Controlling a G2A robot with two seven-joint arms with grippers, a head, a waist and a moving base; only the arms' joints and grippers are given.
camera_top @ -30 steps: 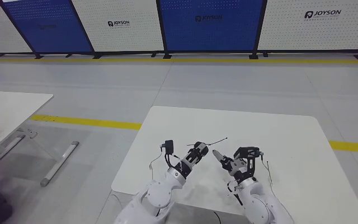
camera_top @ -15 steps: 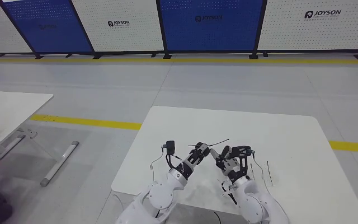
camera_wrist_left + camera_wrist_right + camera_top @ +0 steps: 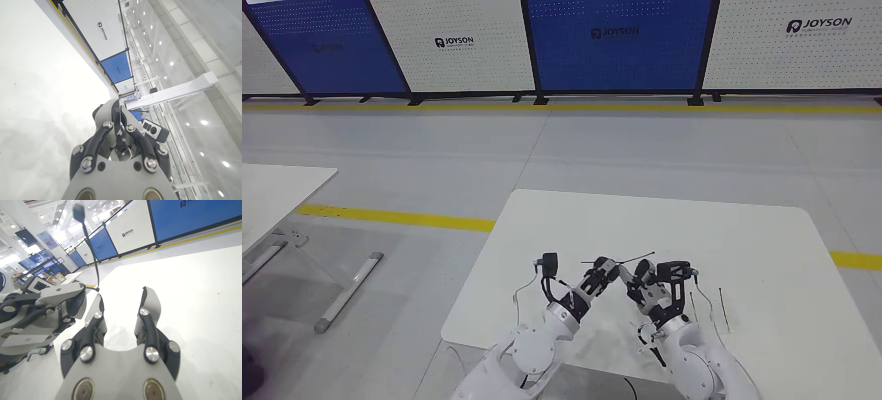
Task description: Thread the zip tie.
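A thin black zip tie (image 3: 634,258) sticks out of my left gripper (image 3: 606,270), which is shut on it above the white table (image 3: 742,225). In the left wrist view the strap (image 3: 120,116) shows edge-on between the closed fingers of the left gripper (image 3: 119,110). In the right wrist view the zip tie (image 3: 92,255) rises from the left gripper (image 3: 81,294) to its square head (image 3: 78,210). My right gripper (image 3: 122,298) is open, and one fingertip (image 3: 99,301) sits just below the strap. In the top view the right gripper (image 3: 640,274) is close beside the left one.
Another loose black zip tie (image 3: 723,306) lies on the table to the right of the arms. The table's near-left edge (image 3: 105,275) is well away from both grippers. Blue and white partition panels (image 3: 622,40) stand far behind.
My right gripper has moved left and slightly away, closing in on the left gripper and the zip tie. The left gripper has shifted a little to the right, still holding the tie.
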